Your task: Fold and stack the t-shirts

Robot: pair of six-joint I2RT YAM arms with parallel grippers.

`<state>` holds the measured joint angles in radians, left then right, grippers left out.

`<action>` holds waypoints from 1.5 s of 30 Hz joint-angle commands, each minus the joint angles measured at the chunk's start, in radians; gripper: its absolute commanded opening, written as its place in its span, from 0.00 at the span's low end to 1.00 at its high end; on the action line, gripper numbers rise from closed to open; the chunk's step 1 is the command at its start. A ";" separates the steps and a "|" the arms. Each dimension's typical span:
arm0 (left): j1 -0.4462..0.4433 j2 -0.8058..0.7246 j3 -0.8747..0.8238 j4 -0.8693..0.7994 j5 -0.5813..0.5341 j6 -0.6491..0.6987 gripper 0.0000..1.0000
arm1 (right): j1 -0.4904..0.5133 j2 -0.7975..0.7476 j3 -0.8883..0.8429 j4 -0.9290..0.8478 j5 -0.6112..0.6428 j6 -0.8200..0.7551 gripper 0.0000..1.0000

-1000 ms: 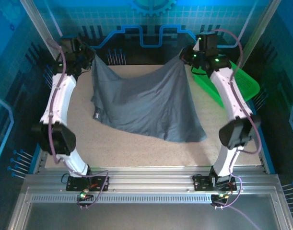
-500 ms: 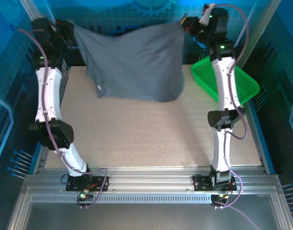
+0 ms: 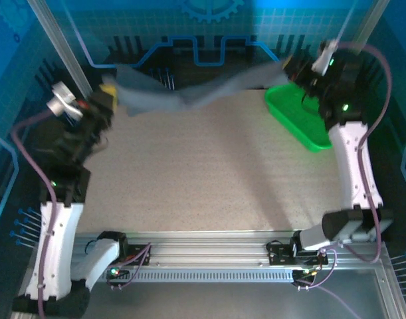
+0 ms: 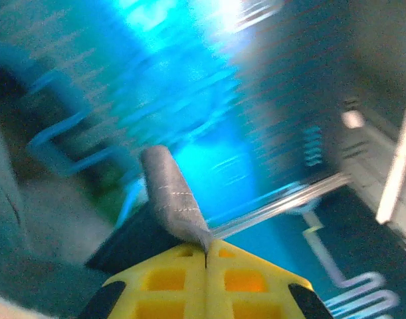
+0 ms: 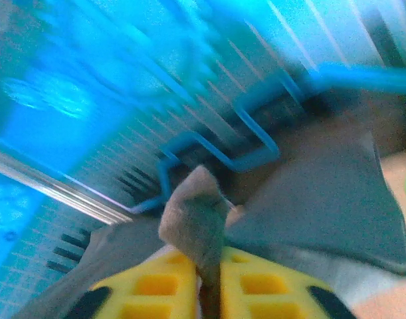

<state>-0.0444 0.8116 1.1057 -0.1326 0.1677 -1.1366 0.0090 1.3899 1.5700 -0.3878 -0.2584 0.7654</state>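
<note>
A dark slate-grey t-shirt [image 3: 189,93] hangs stretched in the air across the back of the table, blurred by motion. My left gripper [image 3: 109,93] is shut on its left end; a stitched hem of the cloth [image 4: 173,199] sticks up from between the closed yellow fingers [image 4: 169,286]. My right gripper [image 3: 292,66] is starting to open on the right end, where a bunched fold of the shirt [image 5: 199,219] is still between the yellow fingers [image 5: 256,286]. More grey cloth [image 5: 322,199] spreads beyond them.
A bright green plastic tray [image 3: 299,116] lies at the back right of the speckled table [image 3: 209,179], just below my right gripper. Blue enclosure walls and metal posts stand close behind both arms.
Both arms have swung the shirt: it went from hanging like a sheet to a thin stretched band. The left arm moved up and forward; the right arm moved further right.
</note>
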 commanded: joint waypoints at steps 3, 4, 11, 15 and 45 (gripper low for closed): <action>-0.068 -0.271 -0.372 -0.338 -0.122 -0.125 0.51 | 0.066 -0.155 -0.498 -0.030 0.245 0.003 0.46; -0.067 -0.314 -0.403 -0.390 -0.145 -0.132 0.52 | 0.074 -0.165 -0.538 -0.050 0.271 -0.001 0.47; -0.066 -0.177 -0.384 -0.402 -0.232 -0.083 0.41 | 0.156 -0.086 -0.507 -0.112 0.351 -0.079 0.47; -0.062 0.102 -0.294 -0.327 -0.199 -0.026 0.29 | 0.218 0.070 -0.400 -0.150 0.358 -0.125 0.43; -0.002 0.845 -0.288 -0.282 -0.011 -0.041 0.15 | 0.234 0.910 0.297 -0.678 0.365 -0.290 0.35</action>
<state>-0.0422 1.7180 0.9161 -0.3347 0.1226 -1.1252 0.2222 2.2997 1.8847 -0.9764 0.0807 0.5144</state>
